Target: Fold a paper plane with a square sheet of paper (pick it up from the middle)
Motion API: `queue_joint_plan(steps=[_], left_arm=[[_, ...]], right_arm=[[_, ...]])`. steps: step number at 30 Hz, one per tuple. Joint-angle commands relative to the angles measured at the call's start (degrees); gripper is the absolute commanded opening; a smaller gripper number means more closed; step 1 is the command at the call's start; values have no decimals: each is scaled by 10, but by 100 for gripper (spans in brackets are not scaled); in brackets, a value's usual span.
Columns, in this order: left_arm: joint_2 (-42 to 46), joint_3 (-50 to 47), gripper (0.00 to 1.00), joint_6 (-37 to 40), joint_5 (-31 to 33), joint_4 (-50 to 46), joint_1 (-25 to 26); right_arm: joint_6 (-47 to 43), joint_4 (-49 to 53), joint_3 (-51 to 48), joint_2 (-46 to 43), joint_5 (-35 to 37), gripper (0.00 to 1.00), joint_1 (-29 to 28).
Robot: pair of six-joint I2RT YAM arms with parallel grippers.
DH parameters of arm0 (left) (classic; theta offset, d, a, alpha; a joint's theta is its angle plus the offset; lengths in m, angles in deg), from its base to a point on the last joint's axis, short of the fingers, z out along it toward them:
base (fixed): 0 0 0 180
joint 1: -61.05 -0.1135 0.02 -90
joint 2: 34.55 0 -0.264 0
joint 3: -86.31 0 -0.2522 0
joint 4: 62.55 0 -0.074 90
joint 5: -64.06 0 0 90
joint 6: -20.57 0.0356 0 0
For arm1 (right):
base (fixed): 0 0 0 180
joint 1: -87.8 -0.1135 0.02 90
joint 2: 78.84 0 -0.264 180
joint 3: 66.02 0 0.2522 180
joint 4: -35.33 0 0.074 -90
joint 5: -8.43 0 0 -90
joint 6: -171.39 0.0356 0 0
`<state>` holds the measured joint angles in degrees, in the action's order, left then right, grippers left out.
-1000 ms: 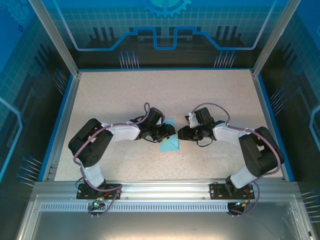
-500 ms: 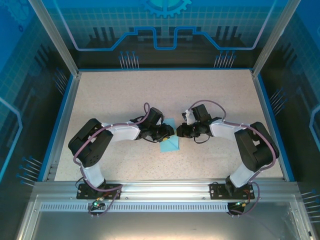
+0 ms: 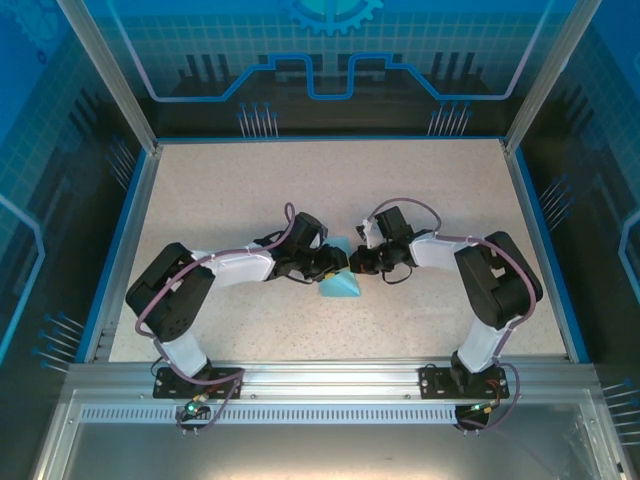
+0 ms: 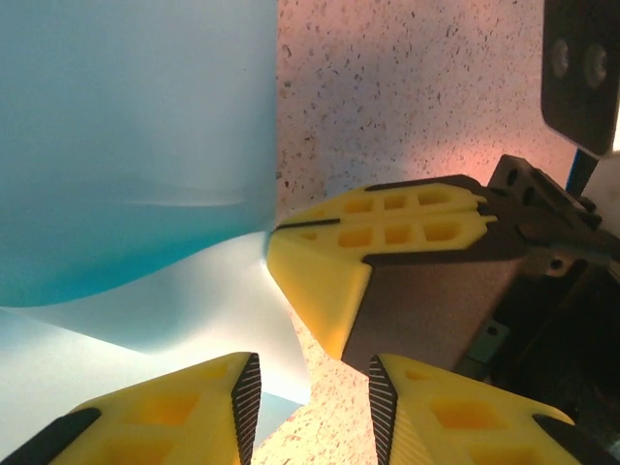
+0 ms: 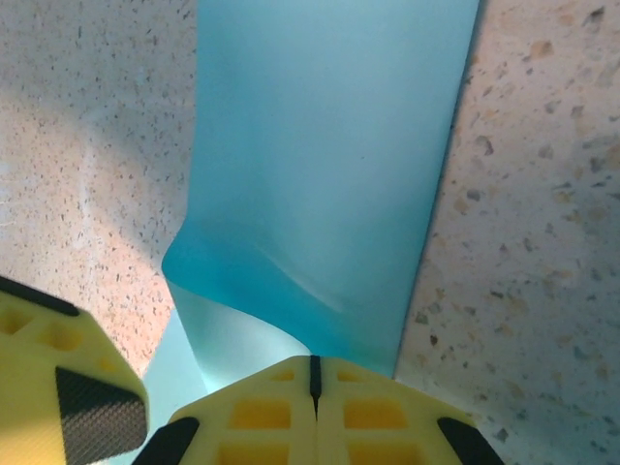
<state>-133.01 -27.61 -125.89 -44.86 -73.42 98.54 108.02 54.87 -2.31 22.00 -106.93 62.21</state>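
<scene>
The right gripper [image 5: 315, 376] has its jaws pressed together, pad against pad, clamped on the edge of the square sheet of paper [image 5: 320, 165]. The light blue sheet curls up off the tabletop [image 5: 542, 242] where it enters that seam, then lies flat as it runs away from the jaws. The left gripper [image 4: 310, 402] holds its jaws apart. A pale corner of the sheet lies in the gap between them, though whether it touches either pad cannot be told. In the left wrist view the right gripper's yellow tip sits just beyond that gap, at the sheet's raised edge. From above, the two grippers meet nose to nose near the middle of the tabletop, with the sheet just on their near side and partly beneath them.
</scene>
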Motion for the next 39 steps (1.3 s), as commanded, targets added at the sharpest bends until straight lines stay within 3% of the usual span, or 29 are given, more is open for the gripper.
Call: queue_joint_plan(steps=[1, 23, 39], left_arm=[[3, -4, 34, 17, -13, -4, 0], [-7, -16, 21, 7, -20, -13, 22], [-10, -23, 14, -4, -11, -1, 33]], right_arm=[[-14, 0, 19, 6, -7, 3, -8], [2, 16, -26, -22, -31, 5, -11], [-5, 27, 1, 1, 4, 5, -13]])
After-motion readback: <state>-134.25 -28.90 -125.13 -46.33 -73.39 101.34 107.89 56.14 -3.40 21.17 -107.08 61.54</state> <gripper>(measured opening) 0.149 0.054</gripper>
